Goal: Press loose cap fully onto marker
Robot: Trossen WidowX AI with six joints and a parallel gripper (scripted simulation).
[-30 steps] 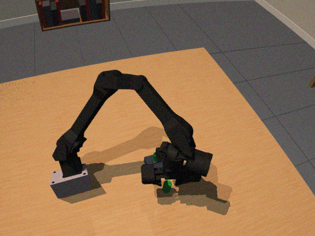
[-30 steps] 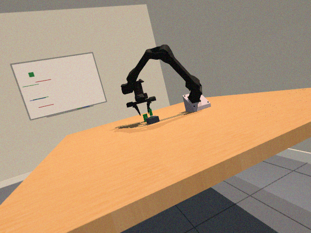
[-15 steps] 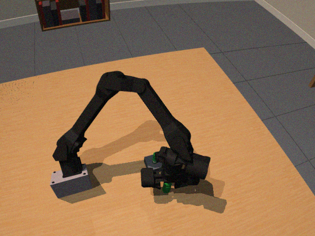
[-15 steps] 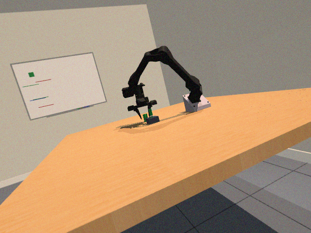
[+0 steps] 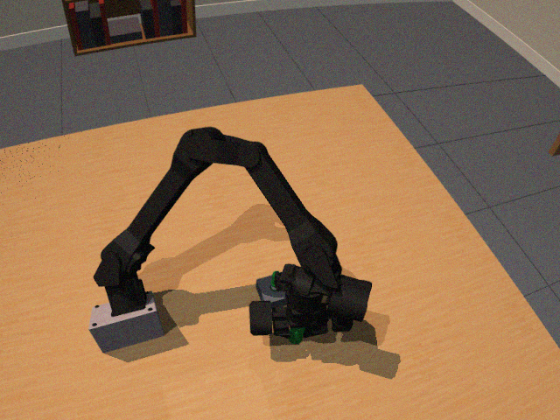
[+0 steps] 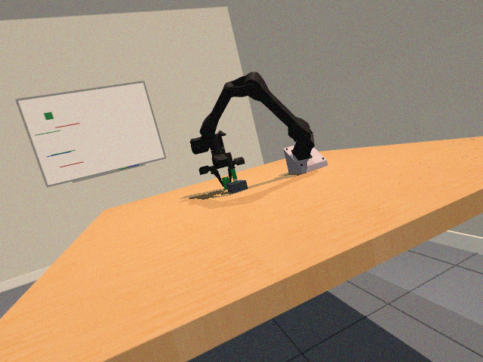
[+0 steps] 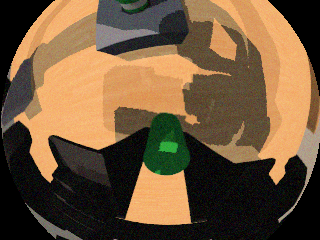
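The green cap (image 5: 297, 335) (image 6: 225, 182) (image 7: 166, 145) stands upright on the table. My gripper (image 7: 165, 134) points down around it, low over the table. One finger touches each side of the cap, so the gripper is shut on it. The green marker (image 5: 274, 281) (image 6: 234, 174) (image 7: 134, 5) stands upright in the dark grey holder block (image 5: 265, 287) (image 6: 238, 188) (image 7: 142, 37), close beside the gripper. The marker's top is cut off in the wrist view, and the arm partly hides the block in the top view.
The arm's base (image 5: 129, 334) (image 6: 296, 167) stands on the wooden table (image 5: 203, 384) (image 6: 195, 253), on the holder's far side from the table corner seen in the exterior view. The arm arches above the table between base and holder. A whiteboard (image 6: 93, 136) hangs on the wall, away from the table.
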